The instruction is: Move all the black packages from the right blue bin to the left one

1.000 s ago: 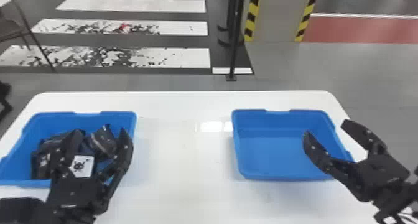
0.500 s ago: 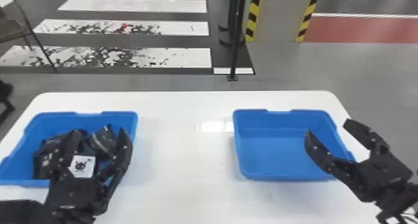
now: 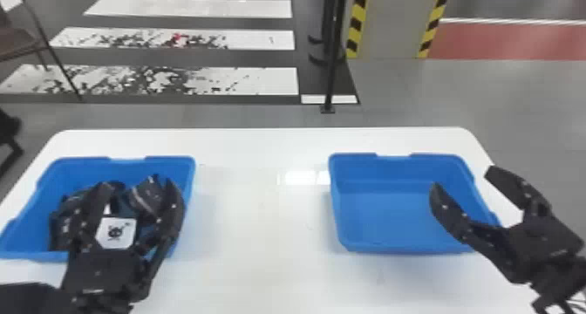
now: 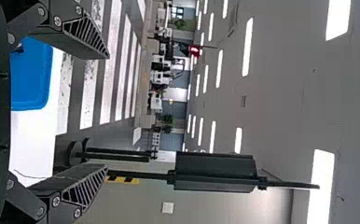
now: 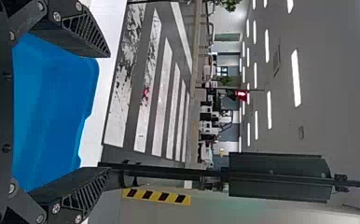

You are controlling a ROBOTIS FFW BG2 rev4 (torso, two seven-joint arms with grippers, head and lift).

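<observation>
In the head view my left gripper (image 3: 135, 189) is open above the left blue bin (image 3: 189, 178), hiding part of the black packages (image 3: 61, 223) heaped inside. The same left gripper (image 4: 107, 112) has its fingers wide apart in the left wrist view, with the left bin (image 4: 31, 79) beyond. On the other side, my right gripper (image 3: 462, 175) stands open at the right edge of the right blue bin (image 3: 392, 217), whose visible floor is bare. In the right wrist view nothing is between the fingers of the right gripper (image 5: 109, 112), and the right bin (image 5: 52, 112) lies behind them.
Both bins stand on a white table (image 3: 257, 230), with a wide stretch of tabletop between them. Past its far edge are a black pole (image 3: 333, 64) on the floor and a pillar with yellow and black stripes (image 3: 390, 21). A chair (image 3: 19, 42) is at the far left.
</observation>
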